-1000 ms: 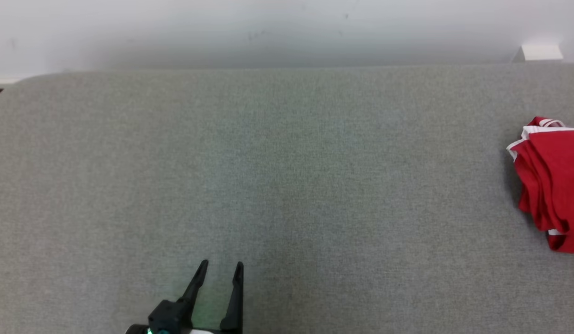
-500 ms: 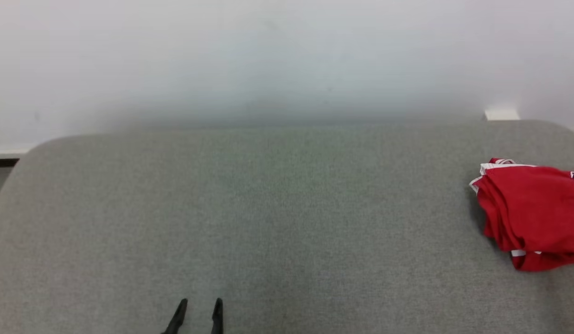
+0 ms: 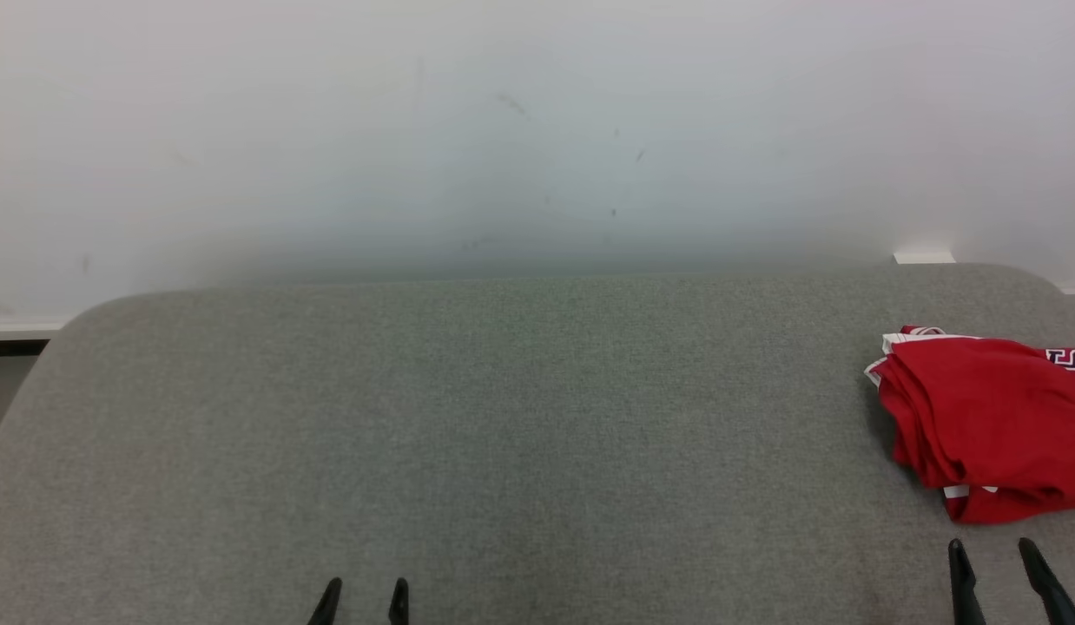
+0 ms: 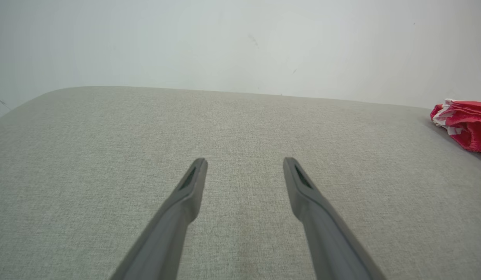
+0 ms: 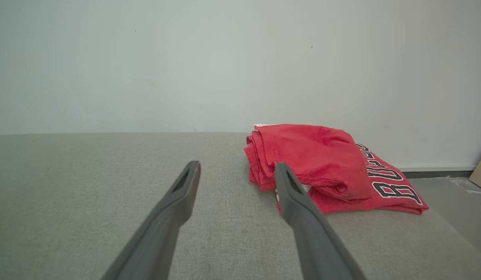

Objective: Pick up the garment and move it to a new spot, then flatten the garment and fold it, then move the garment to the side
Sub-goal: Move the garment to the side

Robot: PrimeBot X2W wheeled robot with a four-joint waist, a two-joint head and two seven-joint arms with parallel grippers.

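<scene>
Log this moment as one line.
garment: folded layers, right end of grey surface | left gripper: open, empty | right gripper: open, empty, just short of garment

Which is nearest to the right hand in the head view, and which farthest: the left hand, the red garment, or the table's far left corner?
1. The red garment, just ahead of the right hand, on the table's right side.
2. The left hand, off to the left along the near edge.
3. The table's far left corner, diagonally opposite, by the wall.
</scene>
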